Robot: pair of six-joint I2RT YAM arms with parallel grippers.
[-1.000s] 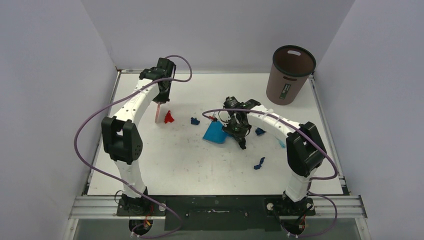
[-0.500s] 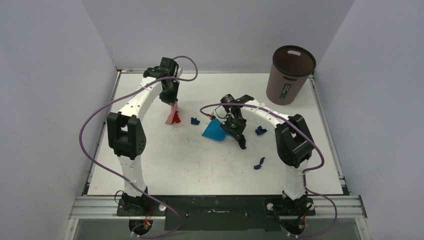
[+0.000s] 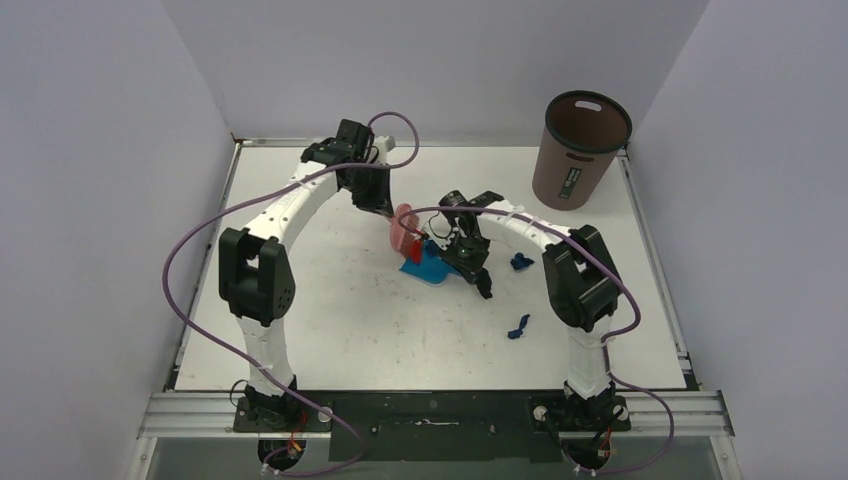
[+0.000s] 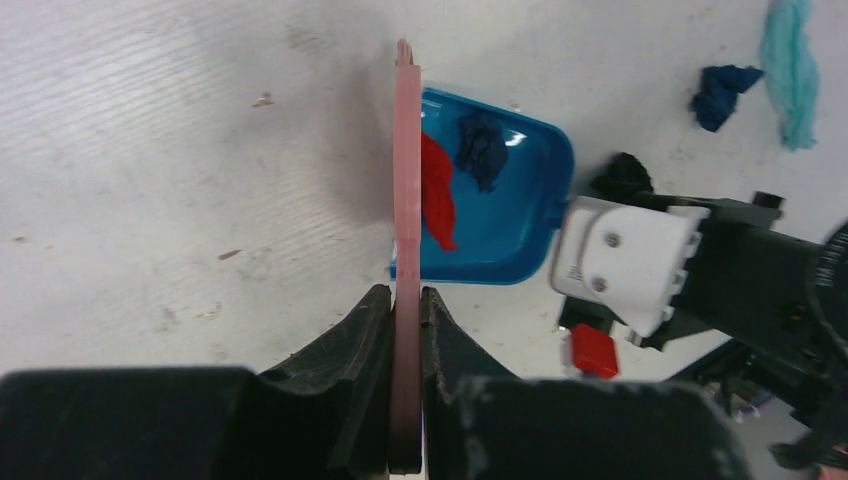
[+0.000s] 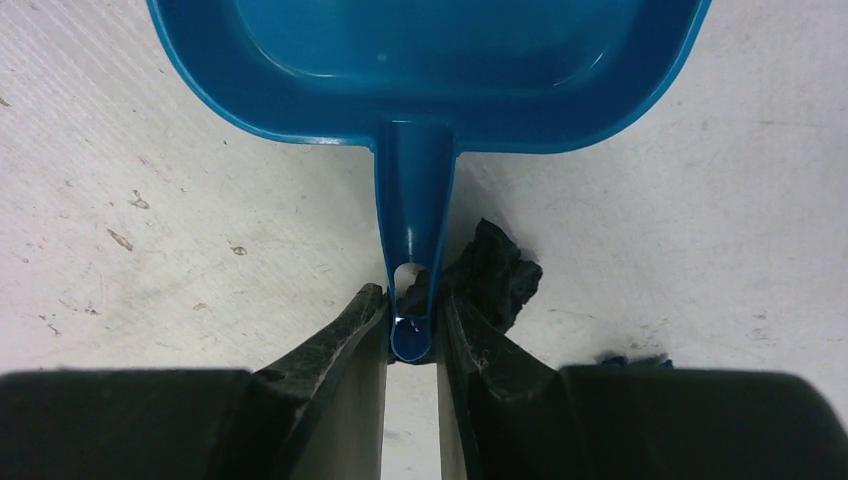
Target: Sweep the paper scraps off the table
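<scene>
Brush meeting the dustpan mouth. The left tool [image 4: 405,298] is clamped flat on the thin pink brush [image 4: 406,180]. The right tool [image 5: 412,305] pinches the handle of the blue dustpan [image 5: 430,70]. Of the paper scraps [image 4: 437,195], a red one and a dark blue one lie in the pan. Others lie loose on the desk [image 3: 340,320] beyond it. They appear light, soft and crumpled, likely to skid, so they are best pushed low by the brush rather than pinched.
</scene>
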